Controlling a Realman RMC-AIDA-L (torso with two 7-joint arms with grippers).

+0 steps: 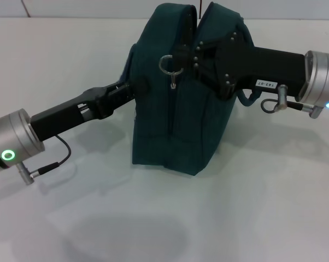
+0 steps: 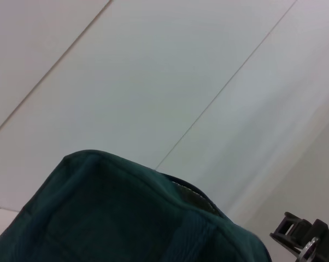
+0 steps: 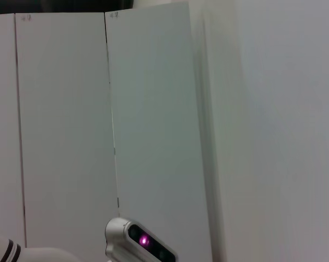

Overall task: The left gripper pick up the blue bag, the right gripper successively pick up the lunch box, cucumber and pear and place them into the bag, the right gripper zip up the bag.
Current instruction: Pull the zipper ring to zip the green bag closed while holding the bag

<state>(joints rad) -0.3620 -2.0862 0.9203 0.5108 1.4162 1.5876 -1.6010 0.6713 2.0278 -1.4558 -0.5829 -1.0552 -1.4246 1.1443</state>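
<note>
White tabletop [image 1: 153, 229] is carrying everything, with pale wall panels [image 3: 153, 109] standing behind it. Near the middle the blue bag [image 1: 175, 125] is standing upright on its base, tall and narrow, dark teal, its zipper seam running down the face that is turned to the head camera. A metal ring pull [image 1: 166, 64] is hanging near the top of that seam, so the zipper's line is lying roughly vertical.

From the robot's left, the left gripper [image 1: 133, 88] is pressing against the bag's upper side; I cannot tell how its jaws are standing, since the tips are merging with the fabric. From the robot's right, the right gripper [image 1: 189, 57] is reaching across the top of the bag, its tips sitting just beside the ring pull, though whether they are pinching it I cannot tell. That arm is clearly the nearer one to the pull.

Judging by the gap above the ring pull, the bag is still partly unzipped. No lunch box, cucumber or pear is showing anywhere, so they are probably inside.
</note>
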